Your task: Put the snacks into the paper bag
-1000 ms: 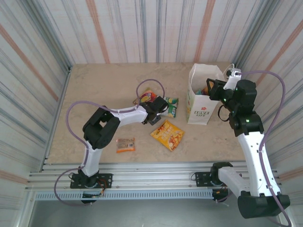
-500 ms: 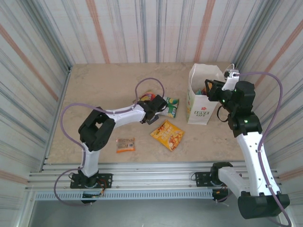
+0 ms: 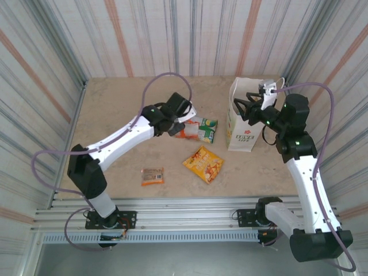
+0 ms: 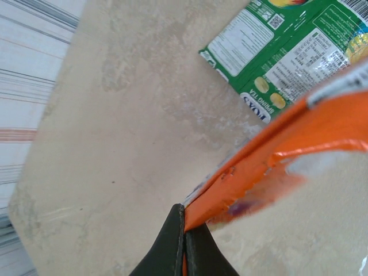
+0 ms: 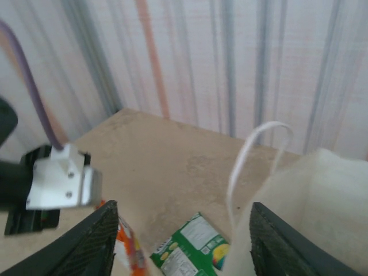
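L end effector (image 4: 184,223) has its jaws pressed together on just the thin edge seam of the orange packet (image 4: 287,138). The packet hangs off it, seemingly lifted off the counter (image 3: 126,103) around mid-counter, w/ the green packet (image 4: 270,52) lying just beside it. The paper bag (image 3: 244,131) stands upright, well apart to the right. R end effector (image 3: 246,104) is spread wide, holding nothing, right at the bag mouth near the handle (image 5: 253,155).

Risks, as I judge them:
- Grip is on a glossy edge only, so the packet could slip or swing out during the carry.
- Its loose end may drag the green one.
- Biggest risk: R arm sits over the opening, so L arm coming in could hit it or tip the tall, light bag.
- Packet could also catch the rim & drop outside.

The yellow chips (image 3: 203,164) & small bar (image 3: 152,175) lie nearer the front edge, not yet bagged.
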